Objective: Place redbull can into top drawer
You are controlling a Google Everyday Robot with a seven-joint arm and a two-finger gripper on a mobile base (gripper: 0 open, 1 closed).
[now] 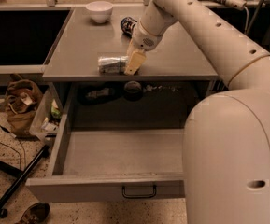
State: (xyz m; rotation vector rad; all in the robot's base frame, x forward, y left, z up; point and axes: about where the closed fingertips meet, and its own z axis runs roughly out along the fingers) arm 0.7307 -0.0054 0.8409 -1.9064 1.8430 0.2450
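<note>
The redbull can (110, 64), slim and silver, lies on its side on the grey table top (181, 59) near the front edge. My gripper (134, 62) is down at the can's right end, touching or overlapping it. The arm reaches in from the upper right. The top drawer (120, 150) is pulled out wide below the table top. It is empty, with its front panel and dark wire handle (139, 191) towards the camera.
A shorter dark can (127, 24) lies at the back of the table behind my wrist, with a white bowl (99, 10) left of it. My arm's large body (232, 162) covers the drawer's right side. A brown bag (20, 105), a black stand leg and a shoe (31, 213) lie on the floor at left.
</note>
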